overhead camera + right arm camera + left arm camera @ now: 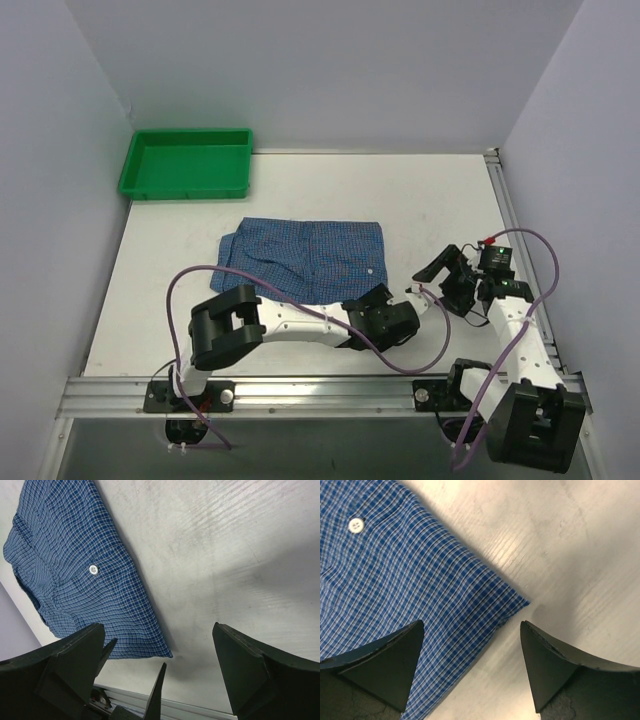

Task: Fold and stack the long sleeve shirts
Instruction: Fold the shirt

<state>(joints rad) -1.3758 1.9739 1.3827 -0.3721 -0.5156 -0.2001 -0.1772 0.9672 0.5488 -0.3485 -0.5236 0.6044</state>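
One folded blue shirt (305, 255) on table (420, 190)

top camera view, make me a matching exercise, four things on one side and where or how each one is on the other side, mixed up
Things:
1. shirt
2. green tray
3. left pincer
4. right pincer

Place or state:
a. far left corner of the table
b. open, over bare table to the right of the shirt
c. lying flat, mid-table
d. open, over a near corner of the shirt

Pairs: 1-c, 2-a, 3-d, 4-b
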